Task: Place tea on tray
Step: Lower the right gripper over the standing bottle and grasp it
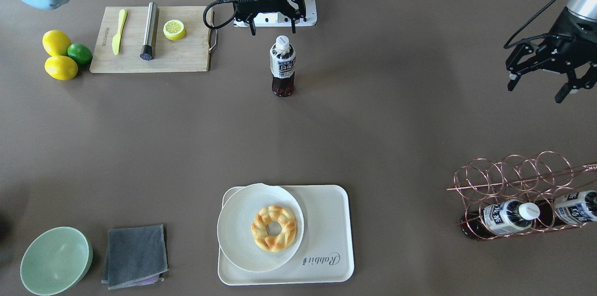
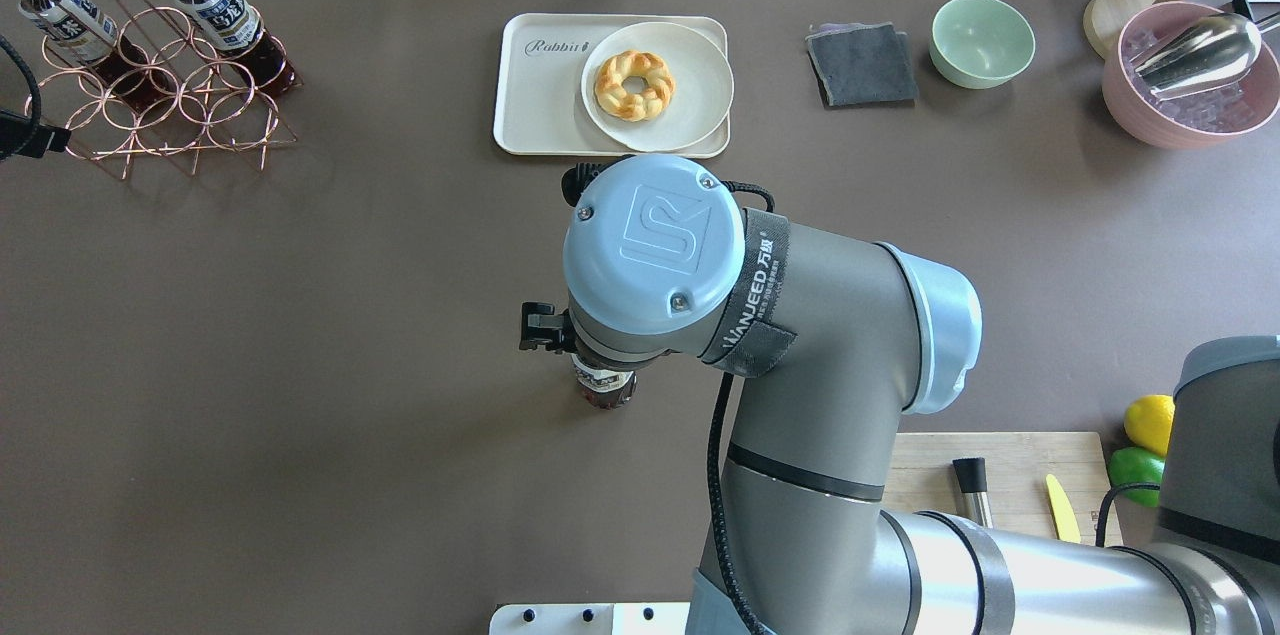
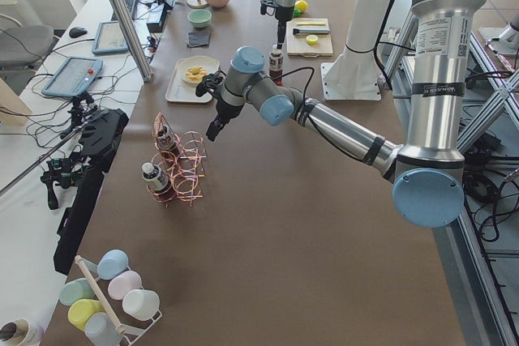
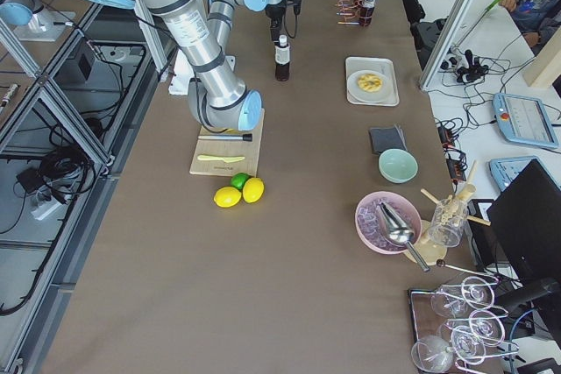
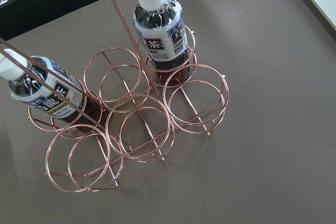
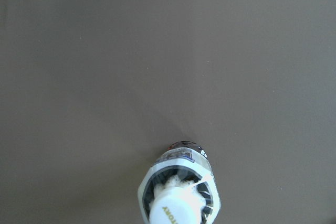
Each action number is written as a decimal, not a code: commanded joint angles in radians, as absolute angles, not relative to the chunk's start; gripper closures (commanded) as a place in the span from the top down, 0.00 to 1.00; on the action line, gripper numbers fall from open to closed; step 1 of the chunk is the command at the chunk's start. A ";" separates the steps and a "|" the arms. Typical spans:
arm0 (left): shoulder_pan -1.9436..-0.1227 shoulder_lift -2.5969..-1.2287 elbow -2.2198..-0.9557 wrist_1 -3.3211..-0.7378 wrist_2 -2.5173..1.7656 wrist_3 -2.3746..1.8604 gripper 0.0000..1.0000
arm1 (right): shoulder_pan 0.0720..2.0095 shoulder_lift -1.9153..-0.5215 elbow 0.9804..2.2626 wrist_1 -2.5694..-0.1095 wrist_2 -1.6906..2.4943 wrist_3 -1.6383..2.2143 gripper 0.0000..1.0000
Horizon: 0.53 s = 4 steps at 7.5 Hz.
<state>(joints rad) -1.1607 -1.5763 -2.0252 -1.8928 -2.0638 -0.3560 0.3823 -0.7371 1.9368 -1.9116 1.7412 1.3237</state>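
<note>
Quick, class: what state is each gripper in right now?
Left gripper: open, empty.
Right gripper: open, above the tea bottle, not holding it.

Robotics lab. Two grey-blue industrial arms on white pedestal at brown-covered worktop. Aluminium posts at worktop edge. White desk beyond left end effector, on side away from robot: teach pendants, keyboard, loose cables. Metal racking with more wiring behind robot. Staged food props: cutting board, lemons beside right end effector; doughnut across worktop from it.
</note>
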 commanded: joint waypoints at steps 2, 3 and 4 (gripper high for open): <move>-1.164 -1.569 -2.004 -1.933 -2.065 -0.359 0.97 | 0.377 -0.716 1.905 -1.913 1.717 1.313 0.14; -1.163 -1.572 -1.990 -1.934 -2.063 -0.364 0.97 | 0.385 -0.716 1.908 -1.913 1.721 1.310 0.00; -1.164 -1.572 -1.990 -1.940 -2.063 -0.364 0.97 | 0.388 -0.709 1.907 -1.913 1.721 1.304 0.00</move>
<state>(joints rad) -1.1637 -1.5712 -1.9998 -1.9274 -2.0638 -0.3607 0.3810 -0.7165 1.9067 -1.9127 1.7198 1.3115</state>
